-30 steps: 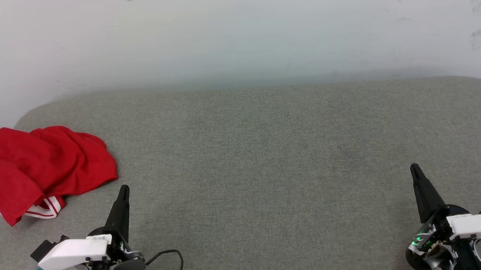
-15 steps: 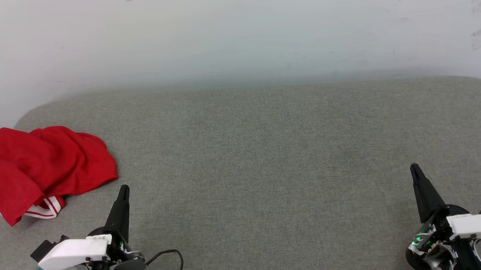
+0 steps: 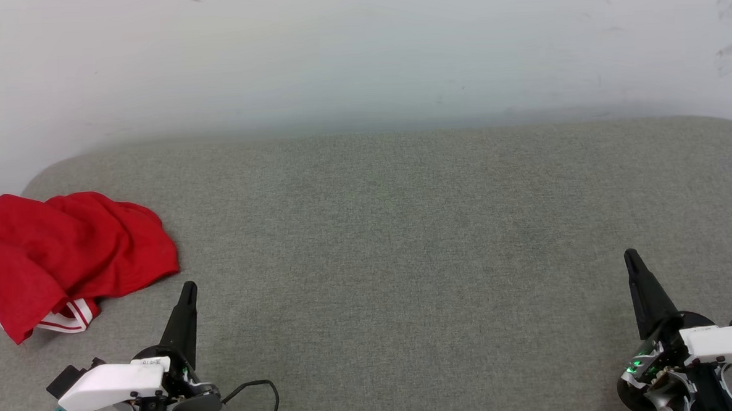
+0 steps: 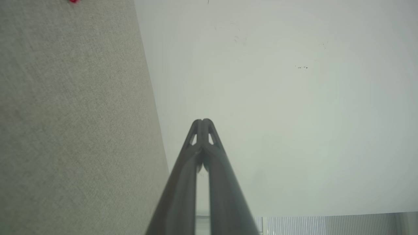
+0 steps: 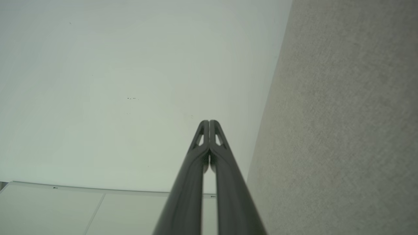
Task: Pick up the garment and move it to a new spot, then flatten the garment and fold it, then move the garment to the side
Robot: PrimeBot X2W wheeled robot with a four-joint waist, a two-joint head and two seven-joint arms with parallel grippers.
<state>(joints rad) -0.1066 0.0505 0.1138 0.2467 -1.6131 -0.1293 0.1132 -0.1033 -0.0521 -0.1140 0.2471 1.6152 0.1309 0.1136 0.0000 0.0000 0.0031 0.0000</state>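
Red garment (image 3: 71, 249) lies crumpled at middle left on the tabletop (image 3: 404, 241); left gripper (image 3: 188, 292) and right gripper (image 3: 631, 260) jaws pressed together, empty.

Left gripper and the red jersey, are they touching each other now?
Apart. In the head view a strip of grey surface shows between the left gripper, its tips closed, and the jersey at its nearest edge.

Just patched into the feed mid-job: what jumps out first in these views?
The red jersey grabs the eye: a crumpled heap with striped trim at the far left of the grey fabric surface. Next, the left hand sits just below and right of the heap in the head view, not touching it, and the right hand far off at lower right, both shut and empty.
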